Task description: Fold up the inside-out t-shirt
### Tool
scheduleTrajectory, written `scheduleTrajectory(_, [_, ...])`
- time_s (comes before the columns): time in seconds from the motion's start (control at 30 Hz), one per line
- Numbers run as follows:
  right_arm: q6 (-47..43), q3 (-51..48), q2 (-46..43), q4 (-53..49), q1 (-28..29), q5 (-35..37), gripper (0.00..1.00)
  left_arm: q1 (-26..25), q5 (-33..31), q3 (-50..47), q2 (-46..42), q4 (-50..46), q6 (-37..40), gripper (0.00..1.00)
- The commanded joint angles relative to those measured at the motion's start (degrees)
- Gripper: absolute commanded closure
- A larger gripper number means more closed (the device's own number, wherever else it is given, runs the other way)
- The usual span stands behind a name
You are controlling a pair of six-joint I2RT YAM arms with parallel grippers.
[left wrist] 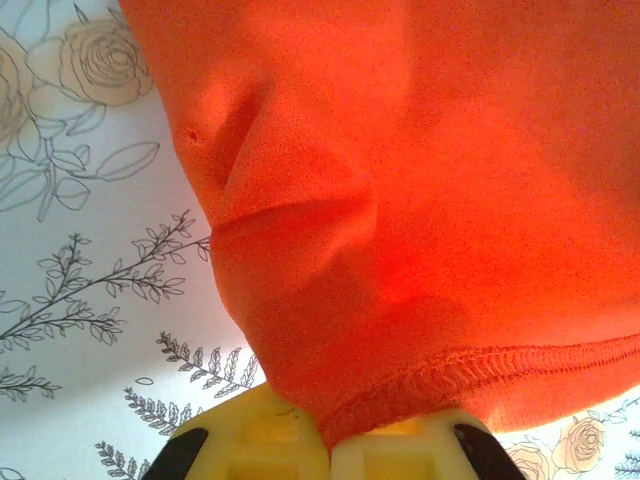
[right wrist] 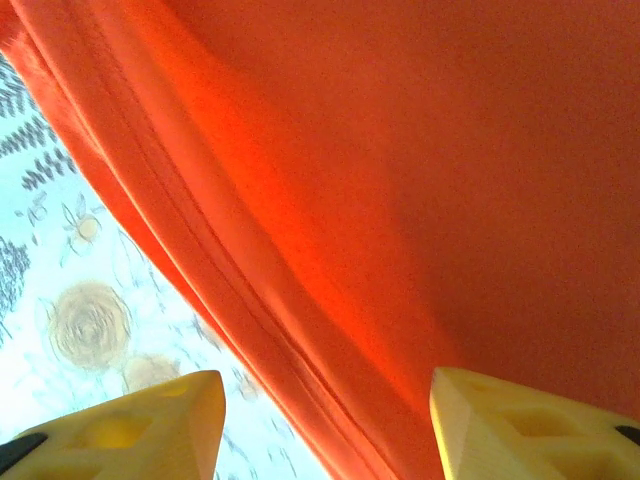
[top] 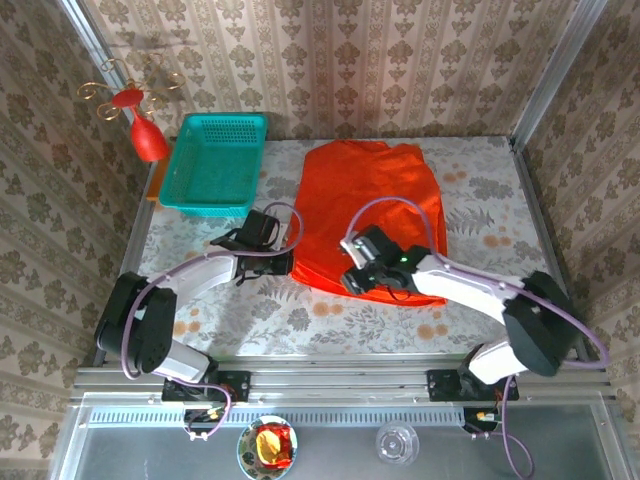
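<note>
Top: inside-out t-shirt (top: 368, 215) is spread mid-desk (top: 480, 300), teal basket (top: 213, 160) near its left edge, open desk at right; left wrist: hem is pinched tight in left end effector (left wrist: 328, 450); right wrist: right end effector (right wrist: 330, 425) is held wide, hem between its fingers, so closing is judged needed before the fold-over.

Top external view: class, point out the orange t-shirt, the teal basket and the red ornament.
orange t-shirt (top: 370, 200), top external view, middle of the fabric.
teal basket (top: 213, 160), top external view, bare mesh floor.
red ornament (top: 150, 142), top external view, glossy red body.
</note>
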Motion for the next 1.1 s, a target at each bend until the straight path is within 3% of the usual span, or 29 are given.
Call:
scheduleTrajectory(0.0, [-5.1,6.5,6.7,2.8,3.1,3.8,0.40,0.0,0.1,1.7,-2.0,-2.2,0.2,1.00])
scheduleTrajectory(0.23, [-5.3,15.3,17.3,2.2,4.9,7.0,0.38,0.4,-0.7,1.4,-3.7,-2.7,0.1,1.00])
scheduleTrajectory(0.37, [-5.3,15.1,18.2,2.4,4.9,6.3,0.38,0.7,-0.7,1.5,-4.2,-2.9,0.1,1.00])
scheduleTrajectory(0.5, [-5.5,13.5,18.0,0.6,4.5,12.1,0.38,1.0,-0.9,1.4,-4.8,-3.2,0.2,1.00])
scheduleTrajectory(0.9, [-0.1,-1.3,-0.4,-5.8,-7.8,15.8,0.46,3.1,-3.0,-0.7,-6.5,-4.2,0.1,1.00])
scheduleTrajectory(1.07, [1.1,-3.5,-5.0,-7.3,-12.3,16.7,0.58,3.3,-2.7,-1.0,-6.5,-4.4,0.0,1.00])
